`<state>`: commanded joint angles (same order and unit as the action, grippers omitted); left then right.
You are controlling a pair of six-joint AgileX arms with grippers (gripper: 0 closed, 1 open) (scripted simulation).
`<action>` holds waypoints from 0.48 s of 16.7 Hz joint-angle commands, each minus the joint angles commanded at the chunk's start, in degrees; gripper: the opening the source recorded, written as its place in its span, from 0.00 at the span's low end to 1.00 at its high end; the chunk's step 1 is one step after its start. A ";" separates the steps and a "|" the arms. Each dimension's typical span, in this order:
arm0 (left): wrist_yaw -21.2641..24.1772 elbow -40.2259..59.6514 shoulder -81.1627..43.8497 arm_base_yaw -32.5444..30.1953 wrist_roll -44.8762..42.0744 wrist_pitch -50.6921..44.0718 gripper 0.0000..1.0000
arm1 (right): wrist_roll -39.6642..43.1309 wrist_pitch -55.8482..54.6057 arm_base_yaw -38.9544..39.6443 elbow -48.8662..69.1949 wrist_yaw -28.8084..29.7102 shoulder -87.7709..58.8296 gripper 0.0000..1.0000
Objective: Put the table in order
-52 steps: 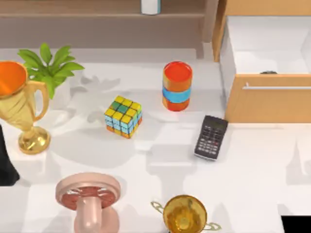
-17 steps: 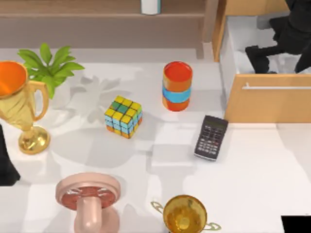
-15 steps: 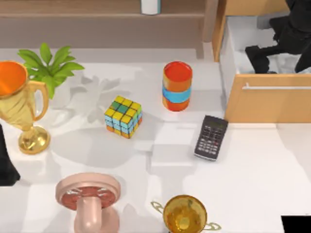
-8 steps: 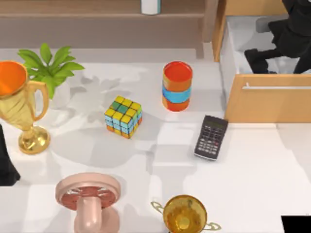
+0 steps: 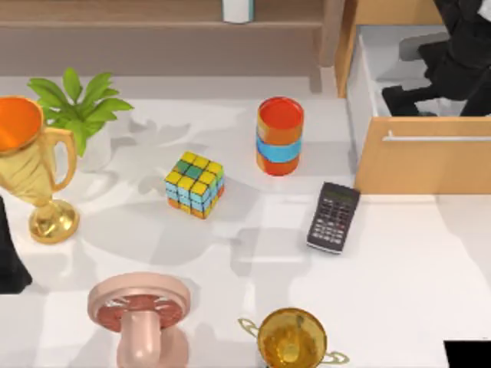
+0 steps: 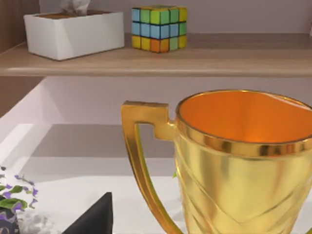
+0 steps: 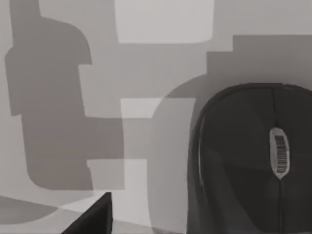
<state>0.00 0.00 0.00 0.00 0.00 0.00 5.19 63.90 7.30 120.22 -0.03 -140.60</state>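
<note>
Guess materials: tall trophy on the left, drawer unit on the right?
Tall trophy: looks like polished gold metal, glossy highlights on cup and handle, orange inside; could be plated plastic. Drawer unit: light wood front, matte, with a white interior and pale bar handle.

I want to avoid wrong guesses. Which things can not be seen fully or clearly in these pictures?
- Right gripper, top view: over the open drawer; the arm's dark bulk hides how its fingers stand.
- Computer mouse, right wrist view: cut off by the picture's edges.
- Small trophy and pink stand, top view: cut by the bottom edge.
- White container on the shelf, top view: top cut off.
</note>
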 joint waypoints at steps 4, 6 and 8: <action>0.00 0.00 0.00 0.00 0.00 0.00 1.00 | 0.00 0.00 0.00 0.00 0.00 0.00 0.85; 0.00 0.00 0.00 0.00 0.00 0.00 1.00 | 0.00 0.00 0.00 0.00 0.00 0.00 0.70; 0.00 0.00 0.00 0.00 0.00 0.00 1.00 | 0.00 0.00 0.00 0.00 0.00 0.00 0.55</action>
<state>0.00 0.00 0.00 0.00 0.00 0.00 5.19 63.90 7.30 120.22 -0.03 -140.60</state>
